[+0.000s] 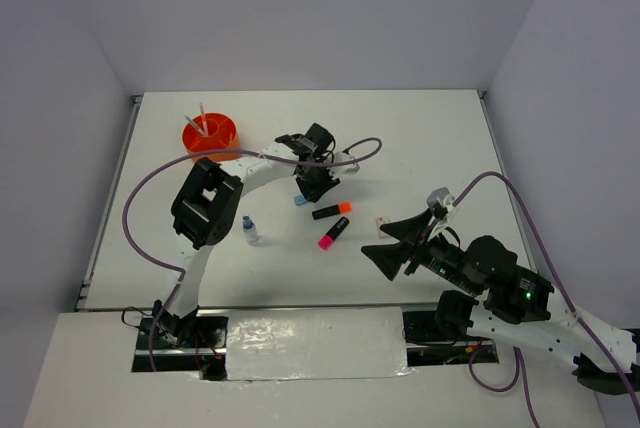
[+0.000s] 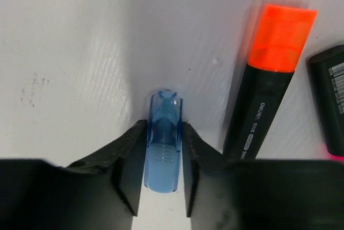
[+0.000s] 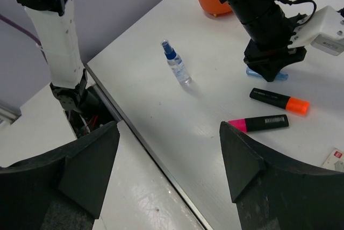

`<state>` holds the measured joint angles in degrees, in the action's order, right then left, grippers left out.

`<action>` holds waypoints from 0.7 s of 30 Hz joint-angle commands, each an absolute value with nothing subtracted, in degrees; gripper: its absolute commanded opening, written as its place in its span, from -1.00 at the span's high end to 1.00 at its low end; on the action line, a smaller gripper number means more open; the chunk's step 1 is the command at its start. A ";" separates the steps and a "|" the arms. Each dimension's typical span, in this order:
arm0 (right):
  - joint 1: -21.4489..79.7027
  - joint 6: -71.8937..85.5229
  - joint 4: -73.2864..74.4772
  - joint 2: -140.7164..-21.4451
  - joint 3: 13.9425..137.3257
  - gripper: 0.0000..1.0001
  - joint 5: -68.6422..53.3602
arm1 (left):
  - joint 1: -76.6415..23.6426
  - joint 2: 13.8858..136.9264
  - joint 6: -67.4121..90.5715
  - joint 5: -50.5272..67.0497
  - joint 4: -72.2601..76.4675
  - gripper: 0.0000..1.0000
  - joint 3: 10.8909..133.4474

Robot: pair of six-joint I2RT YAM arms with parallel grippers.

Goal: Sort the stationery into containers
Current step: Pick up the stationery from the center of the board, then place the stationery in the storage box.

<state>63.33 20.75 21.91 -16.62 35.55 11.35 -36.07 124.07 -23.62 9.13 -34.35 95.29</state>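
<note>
My left gripper [image 2: 163, 128] is shut on a light-blue piece [image 2: 163, 144] that lies on the white table; from above the gripper [image 1: 313, 188] stands over the piece [image 1: 299, 201]. An orange-capped black highlighter [image 1: 332, 211] lies just right of it, also in the left wrist view [image 2: 267, 85]. A pink-capped highlighter [image 1: 334, 233] lies below that. A blue-capped clear bottle [image 1: 249, 230] stands to the left. A small beige eraser [image 1: 381, 220] lies to the right. The round orange organiser [image 1: 210, 136] at the far left holds thin pens. My right gripper [image 1: 378, 260] is open and empty.
The right wrist view shows my right gripper [image 3: 169, 128] above the table's near edge [image 3: 140, 133], with the bottle [image 3: 176, 64], both highlighters and the left arm [image 3: 263, 20] beyond. The left arm's cable [image 1: 350, 160] loops over the table's middle.
</note>
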 commanded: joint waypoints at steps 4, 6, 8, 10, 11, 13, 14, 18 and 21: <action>63.02 21.00 21.36 -15.56 35.42 -0.65 11.95 | -34.37 123.94 -22.33 6.59 -32.96 0.68 93.96; 63.02 20.92 21.27 -15.47 35.42 -0.64 12.04 | -32.97 122.26 -21.19 6.77 -30.07 0.82 93.17; 63.02 21.00 21.27 -15.64 35.42 -0.64 12.13 | -31.91 119.54 -20.05 6.33 -25.87 0.92 91.68; 63.10 20.92 21.36 -15.82 35.51 -0.65 12.30 | -30.15 117.09 -17.59 5.28 -22.52 1.00 90.71; 63.02 20.92 21.27 -15.82 35.51 -0.65 12.30 | -29.45 116.37 -16.45 4.75 -21.02 1.00 90.27; 63.02 20.83 21.18 -16.00 35.51 -0.65 12.30 | -27.95 114.53 -13.46 2.03 -17.93 1.00 90.09; 63.02 20.74 21.09 -16.17 35.51 -0.65 12.39 | -26.30 113.83 -11.97 0.46 -14.54 1.00 89.83; 63.02 20.57 20.83 -17.22 35.51 -0.64 12.39 | -19.52 111.54 -5.03 -4.31 -6.96 1.00 90.52; 63.02 20.30 20.48 -18.28 35.59 -0.65 12.66 | -16.35 109.96 -1.16 -7.27 -3.62 1.00 91.23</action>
<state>63.33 20.75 21.89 -16.93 35.55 11.79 -19.00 113.65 -8.12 -2.37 -11.42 89.62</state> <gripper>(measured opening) 0.822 0.343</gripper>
